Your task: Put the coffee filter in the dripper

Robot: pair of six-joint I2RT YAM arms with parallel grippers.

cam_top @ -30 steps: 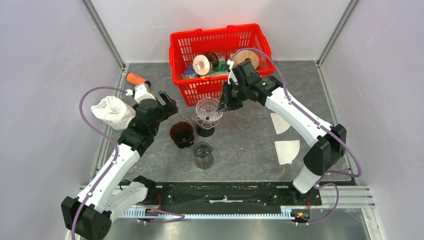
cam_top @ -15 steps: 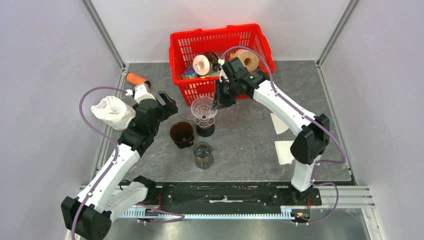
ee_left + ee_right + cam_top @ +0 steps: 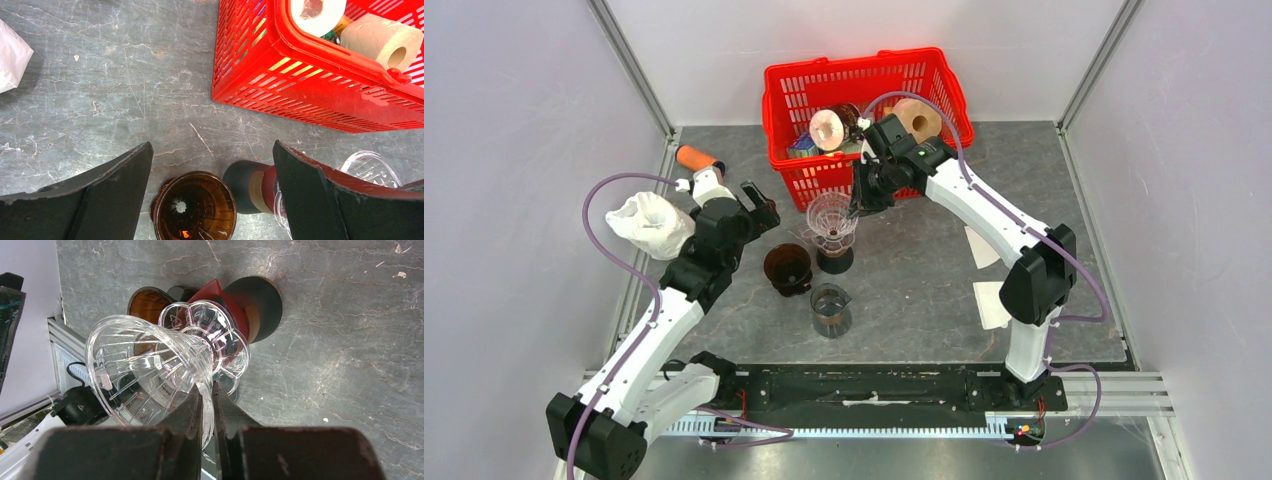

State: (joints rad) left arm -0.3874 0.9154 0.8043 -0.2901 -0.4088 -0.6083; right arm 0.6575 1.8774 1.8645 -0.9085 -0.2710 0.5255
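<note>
My right gripper (image 3: 860, 205) (image 3: 210, 390) is shut on the rim of a clear plastic dripper (image 3: 831, 217) (image 3: 150, 370), which it holds tilted above a black and red stand (image 3: 835, 261) (image 3: 260, 305). An amber glass dripper (image 3: 787, 266) (image 3: 194, 207) sits on the table to the left of it. My left gripper (image 3: 762, 207) (image 3: 210, 150) hangs open high over the table, behind and to the left of the amber dripper, with nothing between its fingers. Two white coffee filters (image 3: 984, 245) (image 3: 992, 303) lie flat on the table at the right, partly hidden by the right arm.
A red basket (image 3: 864, 65) (image 3: 320, 95) with paper rolls stands at the back. A small glass beaker (image 3: 830, 308) is in front of the stand. A white bag (image 3: 649, 222) and an orange cylinder (image 3: 694, 158) lie at the left edge.
My right arm has shifted a little left and back with the clear dripper in its grip, and its elbow has swung inward. The left arm has not moved.
</note>
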